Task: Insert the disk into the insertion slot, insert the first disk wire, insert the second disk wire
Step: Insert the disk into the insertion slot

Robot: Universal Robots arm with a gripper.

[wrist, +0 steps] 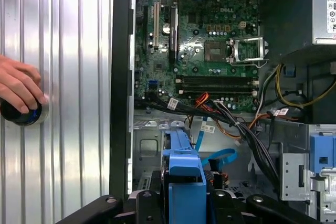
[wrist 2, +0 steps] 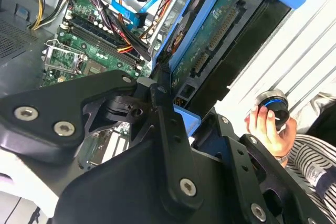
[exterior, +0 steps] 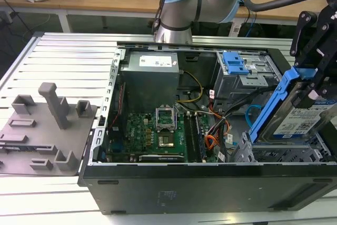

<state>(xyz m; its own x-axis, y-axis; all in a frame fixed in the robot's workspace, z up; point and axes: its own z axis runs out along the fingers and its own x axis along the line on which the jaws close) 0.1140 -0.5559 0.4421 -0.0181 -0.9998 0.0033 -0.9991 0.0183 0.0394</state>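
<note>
The black end effector (wrist: pixel 184 199) is sitting closest to the lens in both wrist views, and it is pinching the disk (exterior: pixel 295 122) by its blue frame. In the exterior view the disk is hanging tilted below the end effector at that view's right, with the upper end of the frame between the fingers and the labelled face looking sideways. Its lower edge is reaching down to the rim of the slot (exterior: pixel 287 155). I cannot tell whether the two are touching. The disk is not lying flat in the bay.

The blue cable (exterior: pixel 253 114) is looping just beside the disk, between it and the grey cage (exterior: pixel 242 80) with the blue latch. The orange wires (exterior: pixel 211 141) are lying loose near the motherboard (exterior: pixel 152 133), apart from the disk.

The open case (exterior: pixel 174 191) is standing on the ribbed metal surface (exterior: pixel 63 56). In the first wrist view a hand (wrist: pixel 18 88) is resting on a round knob (wrist: pixel 23 116) on this surface, well apart from the end effector.
</note>
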